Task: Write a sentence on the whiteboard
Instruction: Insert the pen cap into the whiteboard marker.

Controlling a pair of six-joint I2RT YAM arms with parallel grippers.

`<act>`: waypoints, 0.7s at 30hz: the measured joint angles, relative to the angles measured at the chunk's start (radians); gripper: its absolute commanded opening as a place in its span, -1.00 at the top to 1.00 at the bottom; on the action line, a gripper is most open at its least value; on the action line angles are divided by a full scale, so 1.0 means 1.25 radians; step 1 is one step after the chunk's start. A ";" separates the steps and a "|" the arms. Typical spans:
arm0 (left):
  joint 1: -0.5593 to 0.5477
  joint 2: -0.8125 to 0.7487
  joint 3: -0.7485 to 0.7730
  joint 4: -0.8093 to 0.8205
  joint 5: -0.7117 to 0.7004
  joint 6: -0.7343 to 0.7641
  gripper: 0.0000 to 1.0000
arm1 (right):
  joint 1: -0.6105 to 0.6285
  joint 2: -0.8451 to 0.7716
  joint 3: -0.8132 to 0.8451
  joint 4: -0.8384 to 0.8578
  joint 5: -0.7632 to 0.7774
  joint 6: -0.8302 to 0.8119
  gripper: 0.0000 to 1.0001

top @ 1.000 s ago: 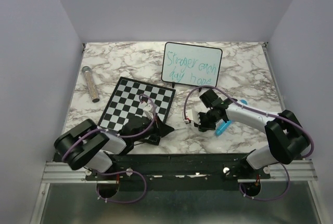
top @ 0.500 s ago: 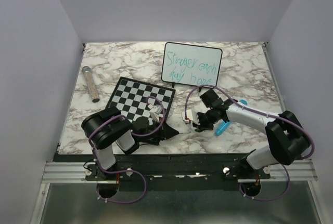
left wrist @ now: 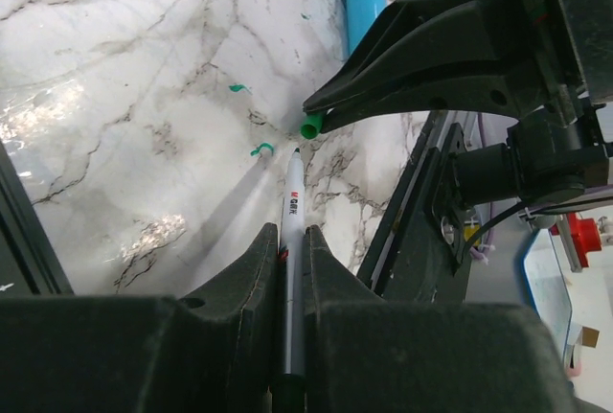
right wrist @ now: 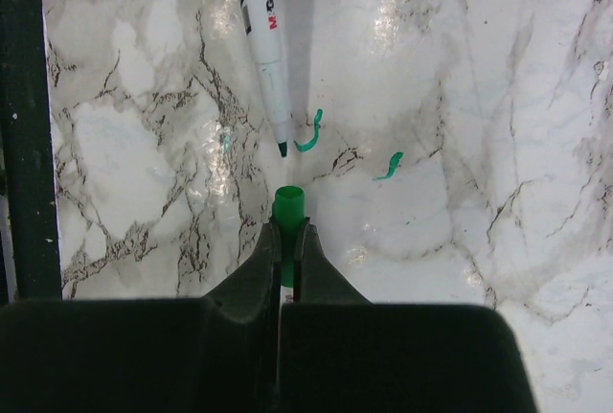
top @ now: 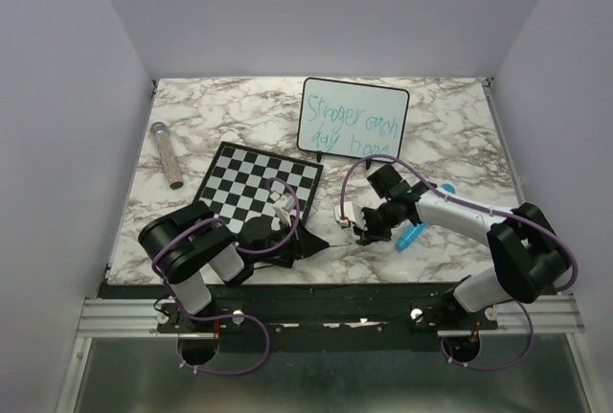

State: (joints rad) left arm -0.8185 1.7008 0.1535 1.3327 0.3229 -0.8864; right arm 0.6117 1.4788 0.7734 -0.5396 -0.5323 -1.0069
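Observation:
The whiteboard [top: 354, 118] stands upright at the back of the table with the sentence [top: 351, 131] in teal-green over two lines. My left gripper [top: 312, 240] is shut on a white marker [left wrist: 292, 212], uncapped, tip pointing right, low over the marble. My right gripper [top: 358, 233] is shut on the green marker cap [right wrist: 288, 204]. The cap's open end faces the marker tip [right wrist: 282, 148] with a small gap between them. In the left wrist view the cap [left wrist: 311, 127] sits just up and right of the tip.
A chessboard [top: 251, 191] lies left of centre beside my left arm. A glittery cylinder [top: 167, 154] lies at far left. A blue tube [top: 412, 236] lies under my right arm. Small green marker strokes [right wrist: 308, 135] stain the marble near the tip.
My left arm's elbow has swung in and its gripper with the marker has edged right toward the cap. My right gripper with the cap has shifted slightly left.

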 measured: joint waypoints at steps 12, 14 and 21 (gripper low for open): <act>-0.009 -0.020 0.000 -0.002 0.000 -0.001 1.00 | 0.000 0.000 0.005 0.000 -0.032 0.008 0.99; -0.010 -0.020 0.000 -0.003 0.000 -0.001 1.00 | 0.000 0.000 0.005 0.000 -0.037 0.009 0.99; -0.013 -0.020 0.000 -0.003 0.000 -0.001 1.00 | 0.000 0.000 0.005 0.000 -0.055 0.009 0.99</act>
State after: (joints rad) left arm -0.8345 1.6764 0.1539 1.3293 0.3229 -0.8879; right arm 0.6117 1.4788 0.7792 -0.5400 -0.6006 -0.9958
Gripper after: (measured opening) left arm 0.185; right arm 0.025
